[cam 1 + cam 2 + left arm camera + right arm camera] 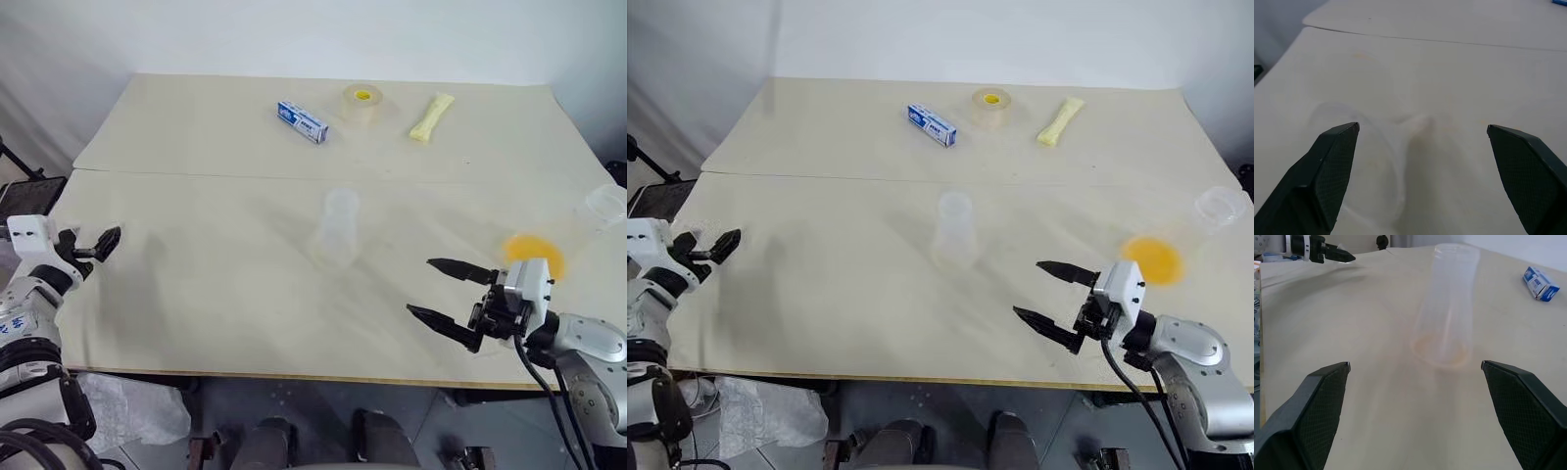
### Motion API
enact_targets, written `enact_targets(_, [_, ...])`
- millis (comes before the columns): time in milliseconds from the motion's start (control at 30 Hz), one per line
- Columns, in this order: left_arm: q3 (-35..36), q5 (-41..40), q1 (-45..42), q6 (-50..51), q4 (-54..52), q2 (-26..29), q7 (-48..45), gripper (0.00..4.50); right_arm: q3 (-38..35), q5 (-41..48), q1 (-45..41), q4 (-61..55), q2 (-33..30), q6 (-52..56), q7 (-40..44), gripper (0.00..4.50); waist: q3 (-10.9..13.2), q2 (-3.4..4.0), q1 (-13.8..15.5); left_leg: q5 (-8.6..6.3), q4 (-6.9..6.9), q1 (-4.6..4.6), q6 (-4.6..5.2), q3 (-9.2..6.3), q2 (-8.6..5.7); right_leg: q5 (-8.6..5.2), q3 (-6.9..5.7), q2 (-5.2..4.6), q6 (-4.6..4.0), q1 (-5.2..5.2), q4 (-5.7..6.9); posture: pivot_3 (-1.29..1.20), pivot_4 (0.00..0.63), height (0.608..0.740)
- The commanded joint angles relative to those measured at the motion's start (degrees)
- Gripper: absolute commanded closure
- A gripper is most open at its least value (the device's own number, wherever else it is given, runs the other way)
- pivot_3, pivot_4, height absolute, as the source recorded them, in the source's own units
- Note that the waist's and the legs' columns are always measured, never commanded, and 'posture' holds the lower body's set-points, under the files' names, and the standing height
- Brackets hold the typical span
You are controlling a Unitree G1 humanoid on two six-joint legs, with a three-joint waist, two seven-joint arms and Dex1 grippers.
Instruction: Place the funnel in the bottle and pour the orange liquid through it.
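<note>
At left table edge (pixel 245 377), funnel (pixel 1376 161) lies sideways between spread left gripper (pixel 102 243) fingers, not yet gripped. Bottle (pixel 336 227) stands mid-table; right gripper (pixel 438 291) spread, empty. Funnel pickup judged next.

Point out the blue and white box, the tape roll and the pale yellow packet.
blue and white box (pixel 302 121), left eye view, middle of its top face.
tape roll (pixel 361 101), left eye view, clear side below the yellow centre.
pale yellow packet (pixel 431 117), left eye view, middle of its length.
</note>
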Motion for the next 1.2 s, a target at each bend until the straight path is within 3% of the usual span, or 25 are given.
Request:
enact_targets(33, [-0.3, 0.3, -0.8, -0.4, 0.5, 1.2, -0.9, 0.64, -1.3, 1.7, -0.6, -2.1, -0.8, -0.5, 1.2, 0.0, 0.0, 0.0, 0.0, 0.0, 0.0, 0.0, 0.0, 0.0, 0.0, 0.0, 0.0, 0.0, 0.0, 0.0, 0.0, 0.0, 0.15, 0.74])
enact_targets(433, [-2.2, 0.4, -2.6, 1.0, 1.7, 1.8, -2.9, 4.47, -0.6, 4.3, -2.7, -2.2, -0.1, -1.4, 6.3, 0.0, 0.0, -0.01, 0.1, 0.0, 0.0, 0.0, 0.0, 0.0, 0.0, 0.0, -0.01, 0.0, 0.0, -0.01, 0.04, 0.0, 0.15, 0.74])
enact_targets(767, [-2.9, -1.1, -4.2, 2.3, -3.1, 1.5, -11.9, 4.47, -0.4, 6.4, -4.2, -1.7, 1.0, -1.8, 8.7, 0.0, 0.0, -0.03, 0.0, 0.01, 0.01, 0.0, 0.01, 0.0, 0.0, 0.0, -0.03, -0.01, 0.0, -0.01, 0.06, 0.0, 0.15, 0.74])
enact_targets(967, [-7.1, -1.0, -6.6, 5.3, -11.2, 0.5, -20.0, 4.47, -0.2, 7.3, -5.4, -1.8, 2.2, -1.9, 8.3, 0.0, 0.0, -0.05, 0.1, 0.01, 0.03, -0.01, 0.02, -0.02, -0.02, 0.0, -0.02, -0.02, 0.0, -0.01, 0.08, 0.0, 0.15, 0.74])
enact_targets(1200, [-14.5, 0.8, -16.7, 7.6, -14.5, -2.8, -27.0, 4.47, -0.3, 7.9, -5.6, -3.2, 3.6, -2.3, 7.3, 0.0, 0.0, -0.07, 0.0, 0.01, 0.07, -0.03, 0.02, -0.01, -0.03, 0.0, -0.02, -0.01, 0.0, 0.0, 0.06, 0.0, 0.15, 0.74])
